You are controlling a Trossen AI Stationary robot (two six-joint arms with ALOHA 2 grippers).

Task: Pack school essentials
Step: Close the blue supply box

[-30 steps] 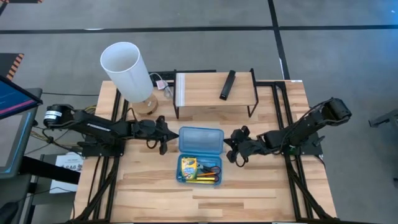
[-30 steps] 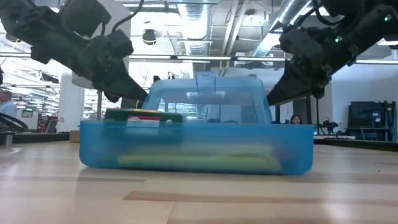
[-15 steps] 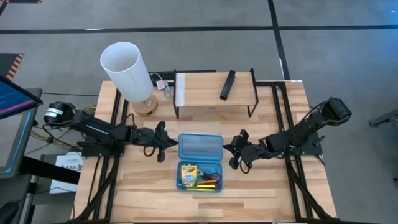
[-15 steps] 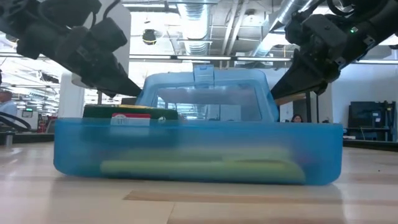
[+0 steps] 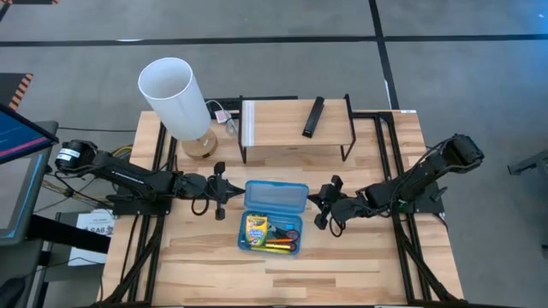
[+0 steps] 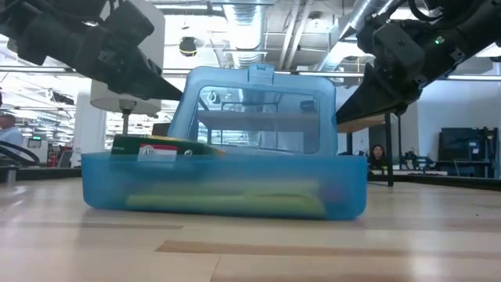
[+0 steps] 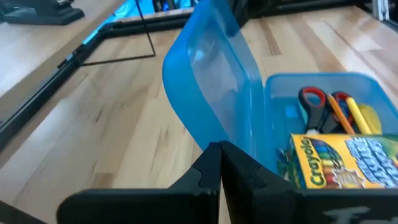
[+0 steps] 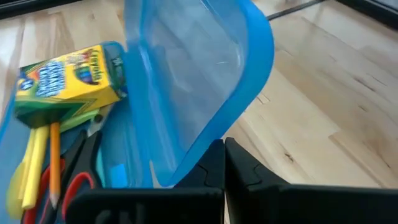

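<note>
A blue translucent pencil case (image 5: 270,233) sits open mid-table, its lid (image 5: 276,195) tipped up on the far-side hinge. Inside lie the yellow-green crayon box (image 7: 342,162), red-handled scissors (image 8: 74,180), a small blue eraser (image 7: 290,112), yellow sticks (image 8: 28,168) and an orange pencil (image 8: 55,162). My left gripper (image 5: 223,190) is shut, level with the table at the lid's left edge. My right gripper (image 5: 325,210) is shut at the lid's right edge. My left gripper points level from the table's left, its shut tips (image 7: 221,152) at the lid's left rim (image 7: 186,118); whether they touch it, I cannot tell. My right gripper slants down from the right, its shut tips (image 8: 224,152) at the lid's right rim (image 8: 249,93); touch cannot be told.
A white-shaded lamp (image 5: 175,98) stands at the far left. A wooden riser on black wire legs (image 5: 274,124) at the far edge carries a black bar (image 5: 314,115). Bare wood lies in front of the case. People show in the room behind (image 6: 377,153).
The case slid toward the near edge, then back toward the far edge, and ended slightly turned. Its lid tipped up from leaning back to more upright. My left gripper rose a little; my right gripper barely moved. Both stayed shut.
</note>
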